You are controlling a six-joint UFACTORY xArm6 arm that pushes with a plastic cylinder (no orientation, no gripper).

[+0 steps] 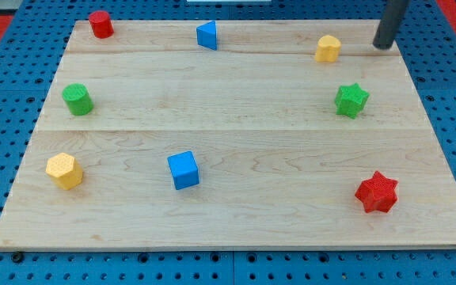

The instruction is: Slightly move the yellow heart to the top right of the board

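Our tip [383, 45] rests near the bench's [236, 119] top right corner, just right of the yellow heart [328, 48] without touching. A green star [351, 100] sits below. We carry no gripper, only the rod.

Green star [351, 100] (right side) stands below yellow heart [328, 48].

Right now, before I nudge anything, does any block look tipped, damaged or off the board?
Nothing stands out. All eight blocks sit flat on the wooden board, none stacked, touching or hanging over an edge. The yellow heart lies near the view's top right, and my tip rests just to its right, apart from it.
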